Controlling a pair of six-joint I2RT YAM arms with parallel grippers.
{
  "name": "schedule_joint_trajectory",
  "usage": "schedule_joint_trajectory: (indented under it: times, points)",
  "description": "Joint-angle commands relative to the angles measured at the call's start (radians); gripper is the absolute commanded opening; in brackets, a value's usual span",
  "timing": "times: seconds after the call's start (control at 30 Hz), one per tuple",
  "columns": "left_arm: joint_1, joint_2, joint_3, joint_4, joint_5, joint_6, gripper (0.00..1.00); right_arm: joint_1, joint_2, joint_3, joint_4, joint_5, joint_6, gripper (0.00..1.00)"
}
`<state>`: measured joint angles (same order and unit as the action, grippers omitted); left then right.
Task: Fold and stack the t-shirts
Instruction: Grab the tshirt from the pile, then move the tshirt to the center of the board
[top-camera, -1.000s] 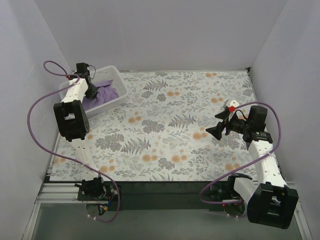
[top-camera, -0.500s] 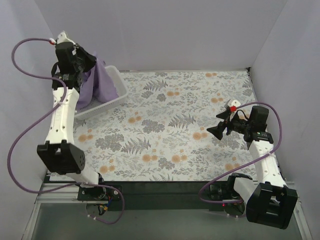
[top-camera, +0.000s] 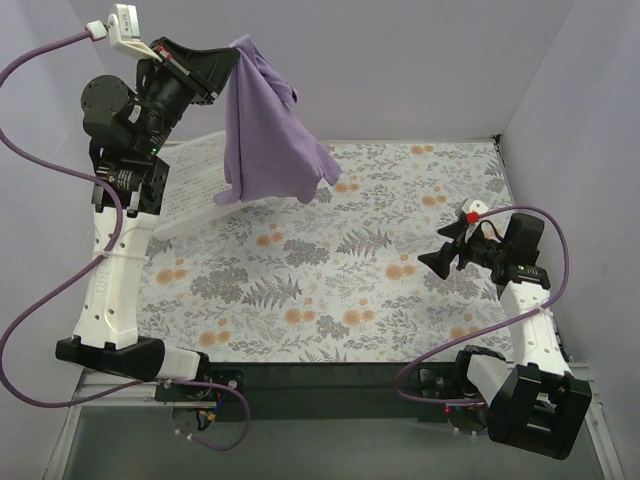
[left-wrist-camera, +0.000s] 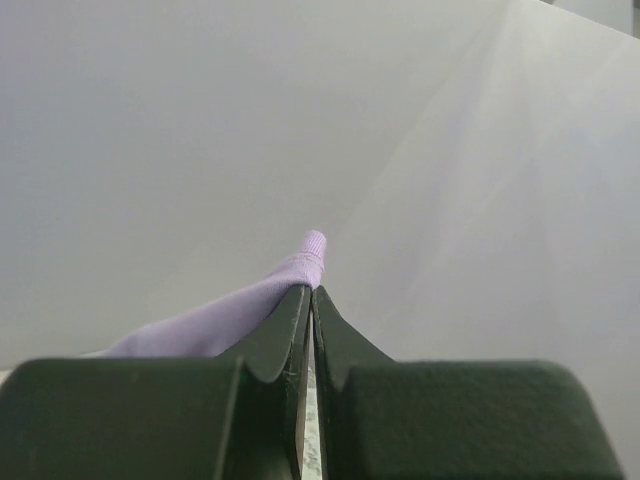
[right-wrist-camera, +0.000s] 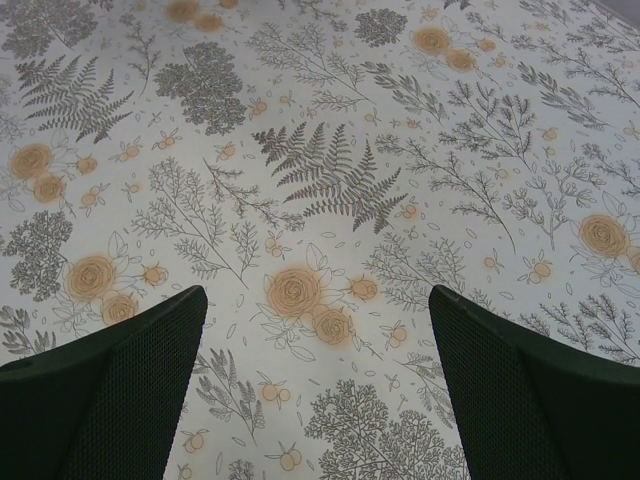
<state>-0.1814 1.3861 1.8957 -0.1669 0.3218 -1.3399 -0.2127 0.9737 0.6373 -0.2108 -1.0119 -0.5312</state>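
**Top view.** The left gripper (top-camera: 232, 55) stands high over the far-left corner of the table (top-camera: 350, 290), its fingers pressed together on an edge of the lavender t-shirt (top-camera: 265, 130). The shirt hangs down from the fingertips as a loose, crumpled drape that widens toward its lower edge. Whether its lowest corner touches the table cannot be told from this angle. The white basket (top-camera: 190, 170) lies below the fingers, partly behind the arm and just left of the hanging cloth.

**Left wrist view.** The two dark fingers of the left gripper (left-wrist-camera: 312, 292) meet tip to tip. A ribbed hem of the t-shirt (left-wrist-camera: 230, 320) pokes out just beyond the tips and trails away on the left side of the fingers. Only plain pale wall lies beyond.

**Right side.** The right gripper (top-camera: 437, 250) hovers over the right part of the table, fingers spread wide with nothing between them. In its wrist view, the right gripper (right-wrist-camera: 315, 295) frames only the fern and orange-flower print. The shirt is well apart from these fingers, across the table.
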Motion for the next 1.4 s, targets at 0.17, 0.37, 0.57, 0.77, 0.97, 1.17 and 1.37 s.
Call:
schedule_joint_trajectory:
  times: [0.17,0.37,0.57,0.77,0.97,1.17,1.37]
  points:
    - [-0.134,0.002,-0.009,0.087,0.069,-0.079,0.00,-0.031,-0.026,-0.019,0.002,-0.063,-0.018,0.98]
    - [-0.282,0.037,0.011,0.095,0.063,-0.062,0.00,-0.040,-0.029,-0.022,0.004,-0.068,-0.019,0.98]
    - [-0.389,0.064,-0.044,0.095,0.039,-0.018,0.00,-0.044,-0.030,-0.022,0.004,-0.071,-0.018,0.98]
    - [-0.435,0.018,-0.225,0.116,0.026,0.019,0.00,-0.047,-0.033,-0.022,0.002,-0.062,-0.021,0.98]
    - [-0.437,-0.128,-0.569,0.107,-0.021,0.079,0.00,-0.050,-0.036,-0.021,0.002,-0.034,-0.026,0.98]
    - [-0.438,-0.298,-0.915,0.067,-0.006,0.055,0.00,-0.051,-0.030,-0.019,-0.002,-0.027,-0.030,0.98]
    - [-0.437,-0.398,-1.196,0.024,0.054,-0.116,0.00,-0.051,-0.012,-0.016,-0.021,-0.031,-0.050,0.98]
